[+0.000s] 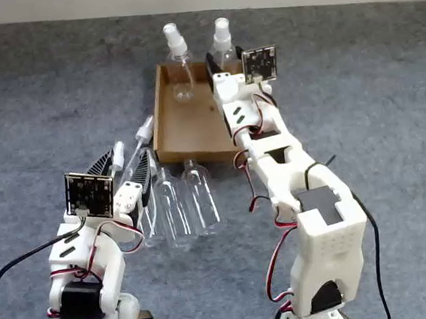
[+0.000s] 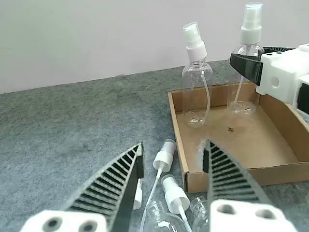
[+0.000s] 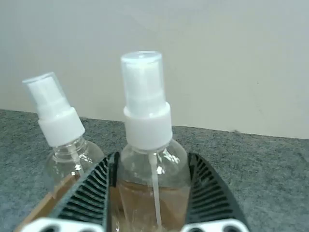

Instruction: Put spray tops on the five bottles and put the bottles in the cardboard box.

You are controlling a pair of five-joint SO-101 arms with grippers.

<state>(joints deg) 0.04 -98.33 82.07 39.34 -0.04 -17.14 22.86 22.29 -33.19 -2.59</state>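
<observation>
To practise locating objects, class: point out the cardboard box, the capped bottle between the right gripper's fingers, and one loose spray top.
cardboard box [image 1: 188, 132], high view, bare floor.
capped bottle [image 3: 140, 164], right wrist view, clear shoulder below collar.
loose spray top [image 2: 165, 154], left wrist view, white head.

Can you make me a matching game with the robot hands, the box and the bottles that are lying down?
1. right gripper
2. left gripper
3. cardboard box
4. topless bottles

A. lying on the carpet
B. open, near loose spray tops
C. around a capped bottle
D. holding two standing bottles

Pairs: 1-C, 2-B, 3-D, 4-A
</observation>
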